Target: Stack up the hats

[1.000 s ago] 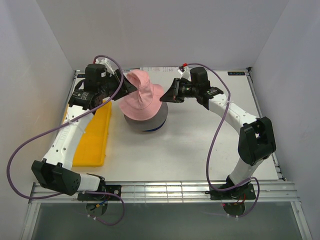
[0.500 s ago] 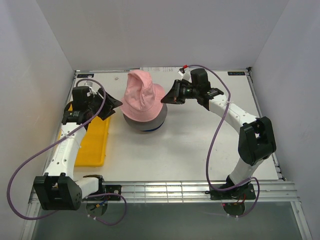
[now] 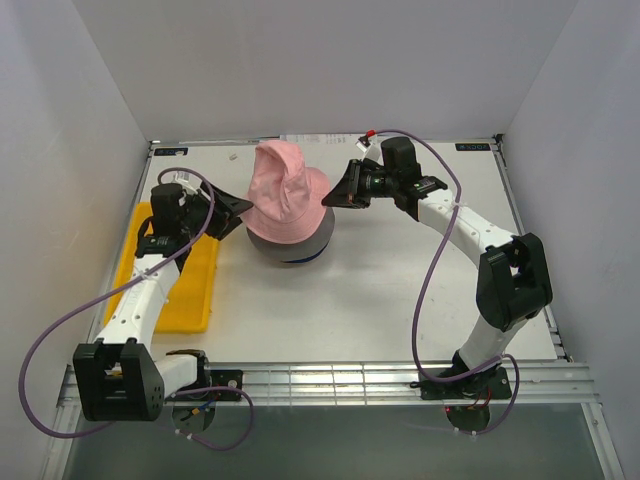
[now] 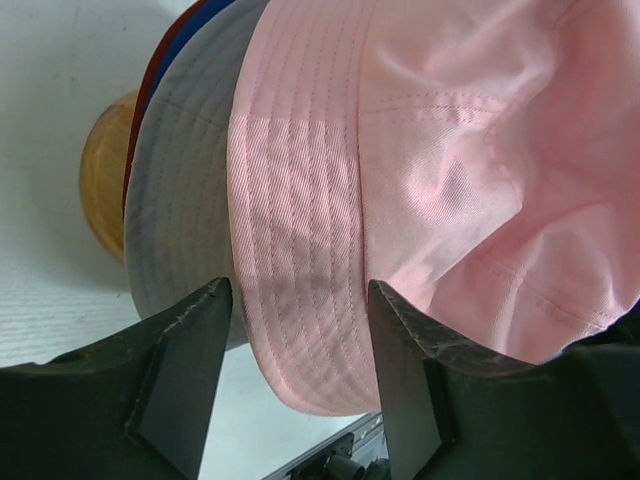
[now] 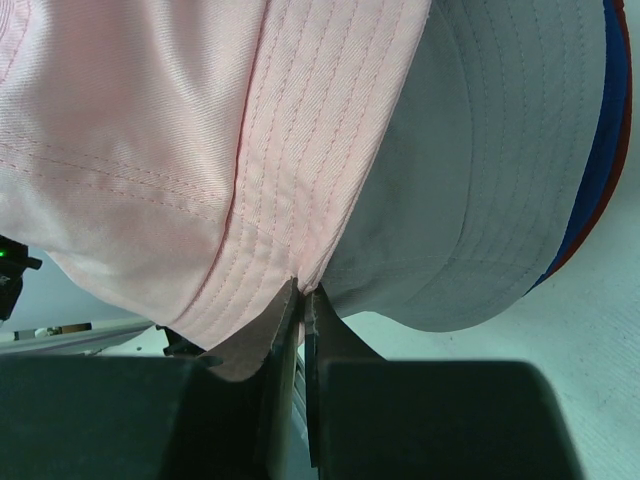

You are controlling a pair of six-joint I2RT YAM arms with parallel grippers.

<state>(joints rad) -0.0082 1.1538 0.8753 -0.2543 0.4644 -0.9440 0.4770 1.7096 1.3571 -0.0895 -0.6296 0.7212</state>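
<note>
The light pink hat [image 3: 285, 190] sits crumpled on top of the stack, over the grey hat [image 3: 292, 243], with a navy rim [image 3: 296, 261] showing below. My right gripper [image 3: 333, 197] is shut on the pink brim [image 5: 300, 180] at the stack's right side. My left gripper [image 3: 242, 210] is open at the stack's left. In its wrist view the pink brim [image 4: 300, 300] lies between the spread fingers [image 4: 190, 335], unpinched. Beside it there are the grey hat [image 4: 180, 200], the navy edge [image 4: 190, 40], the dark red edge [image 4: 148, 95] and the wooden stand [image 4: 105, 185].
A yellow tray [image 3: 185, 290] lies at the left, under the left arm. The white side walls close in the table on both sides. The grey brim [image 5: 480, 200] hangs just below the right fingers.
My left gripper has come off the pink hat's back left, dropped toward the front and opened, then edged right to the brim. The right gripper and the hats have stayed put.
</note>
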